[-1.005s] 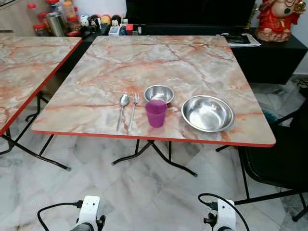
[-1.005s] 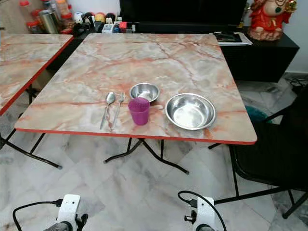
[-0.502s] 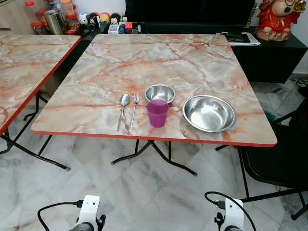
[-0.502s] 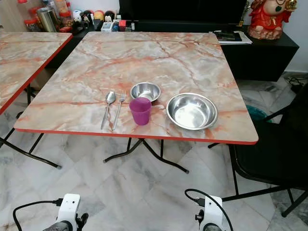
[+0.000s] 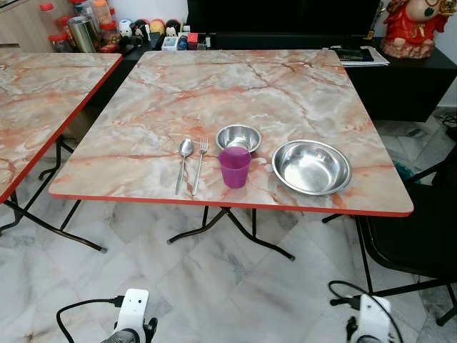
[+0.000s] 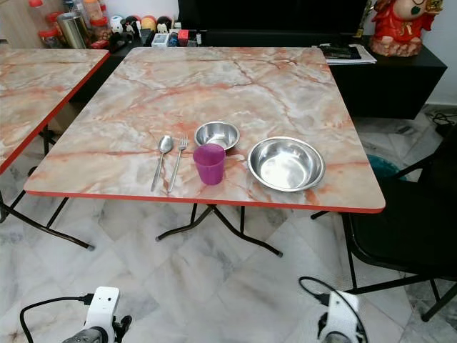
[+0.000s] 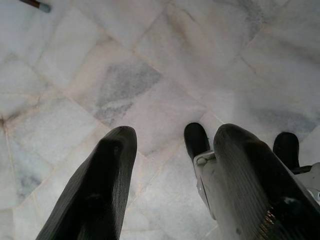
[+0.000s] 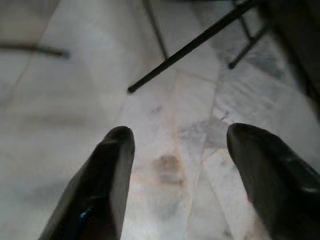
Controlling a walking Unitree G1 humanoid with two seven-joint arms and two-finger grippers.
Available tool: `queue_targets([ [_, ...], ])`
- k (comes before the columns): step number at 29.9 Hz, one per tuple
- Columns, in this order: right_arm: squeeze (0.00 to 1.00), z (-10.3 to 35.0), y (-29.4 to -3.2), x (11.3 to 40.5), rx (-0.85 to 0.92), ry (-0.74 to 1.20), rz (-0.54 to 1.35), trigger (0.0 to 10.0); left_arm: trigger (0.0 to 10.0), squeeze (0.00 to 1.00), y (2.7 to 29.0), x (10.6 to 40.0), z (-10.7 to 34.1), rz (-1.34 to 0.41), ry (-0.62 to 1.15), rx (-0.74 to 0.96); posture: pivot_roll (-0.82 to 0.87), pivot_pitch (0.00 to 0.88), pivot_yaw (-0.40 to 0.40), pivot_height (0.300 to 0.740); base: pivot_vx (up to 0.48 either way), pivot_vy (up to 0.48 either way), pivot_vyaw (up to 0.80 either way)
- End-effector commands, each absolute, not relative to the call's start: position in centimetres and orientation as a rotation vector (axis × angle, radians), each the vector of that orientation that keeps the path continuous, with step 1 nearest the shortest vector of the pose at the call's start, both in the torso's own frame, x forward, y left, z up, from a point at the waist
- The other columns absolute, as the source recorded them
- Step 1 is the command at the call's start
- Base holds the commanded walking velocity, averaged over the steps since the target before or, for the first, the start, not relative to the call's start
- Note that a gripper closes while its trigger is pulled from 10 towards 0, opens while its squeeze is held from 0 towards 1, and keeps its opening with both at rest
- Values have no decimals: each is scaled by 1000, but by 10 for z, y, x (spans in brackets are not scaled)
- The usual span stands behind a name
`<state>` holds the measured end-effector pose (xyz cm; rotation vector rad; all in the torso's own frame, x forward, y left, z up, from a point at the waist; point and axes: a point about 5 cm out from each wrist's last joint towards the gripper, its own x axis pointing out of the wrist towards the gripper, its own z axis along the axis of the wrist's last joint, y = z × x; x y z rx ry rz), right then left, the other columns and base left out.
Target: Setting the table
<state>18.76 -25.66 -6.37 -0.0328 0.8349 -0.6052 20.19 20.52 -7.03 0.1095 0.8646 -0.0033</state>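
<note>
Two marble-patterned tables with red edges: the main table [image 5: 214,93] ahead, a second table [image 5: 36,93] just beside it on the left, a narrow gap between

One black sideboard [image 5: 400,78] behind the main table, carrying a red figurine [image 5: 413,25], papers [image 5: 357,55] and a cluster of jars and small items [image 5: 107,28]

One black chair [image 5: 421,229] at the right side of the table, near its front corner

Pale marble floor [image 5: 235,286] between the robot and the table's front edge; black folding legs [image 5: 228,229] under the table

On the table, near the front edge, five pieces in a loose row:
- one large steel bowl [image 5: 311,167], rightmost, upright, empty
- one small steel bowl [image 5: 238,137], behind the cup and about touching it
- one purple cup [image 5: 234,166], upright, between the cutlery and the large bowl
- one spoon [image 5: 183,161] and one fork [image 5: 200,163], side by side, left of the cup, handles toward the front edge

Two arms low, well apart from the table, white wrists at the bottom of the head views

Left tool [image 7: 172,145] aimed at the floor, fingers [image 7: 107,180] apart, holding nothing

Right tool [image 8: 177,145] over the floor near the chair's legs, fingers [image 8: 107,175] spread wide, holding nothing
</note>
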Motion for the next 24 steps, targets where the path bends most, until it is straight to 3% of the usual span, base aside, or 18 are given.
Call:
queue_targets([
  [1,1000,-54,-264,199,-15,767,-657,10000,10000,0,208,200,-71,-9,884,122,-89,66,34,740,0,0,0],
  [8,1000,-29,-275,222,-52,619,-736,10000,10000,0,208,198,-72,-12,888,118,-101,68,33,740,0,0,0],
  [11,1000,-2,-281,239,-99,461,-813,10000,10000,0,208,196,-73,-12,895,117,-104,68,32,740,0,0,0],
  [17,1000,31,-287,238,-209,336,-977,10000,10000,0,209,198,-72,-7,896,113,-104,67,29,740,0,0,0],
  [22,1000,66,-283,249,-260,165,-967,10000,10000,0,207,201,-72,-7,894,111,-105,67,31,740,0,0,0],
  [23,294,85,-277,262,-249,81,-902,10000,10000,0,205,201,-72,-9,894,111,-108,68,31,740,0,0,0],
  [24,294,91,-276,266,-249,58,-885,10000,10000,0,204,201,-72,-10,894,111,-111,67,32,740,0,0,0],
])
